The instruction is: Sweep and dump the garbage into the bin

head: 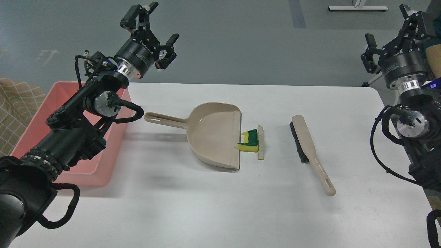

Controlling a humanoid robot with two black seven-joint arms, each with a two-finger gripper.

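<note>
From the head view, both arms hang raised over the table (220, 213), the left gripper (151, 36) with fingers spread and empty, the right gripper (391, 32) likewise apart and empty. The sponge piece (248, 142) and white wedge (261, 144) lie at the dustpan (210, 132) lip, the pink bin (74, 170) at far left. Sweeping looks not yet begun; next, the right arm likely needs the brush (310, 148), the left the dustpan handle.

Smooth beige plastic long-handled dustpan (210, 132), glossy pink plastic tub (63, 100), porous yellow-and-green sponge scrap (249, 142), matt white tabletop (220, 206), checked tan cloth (15, 110).
</note>
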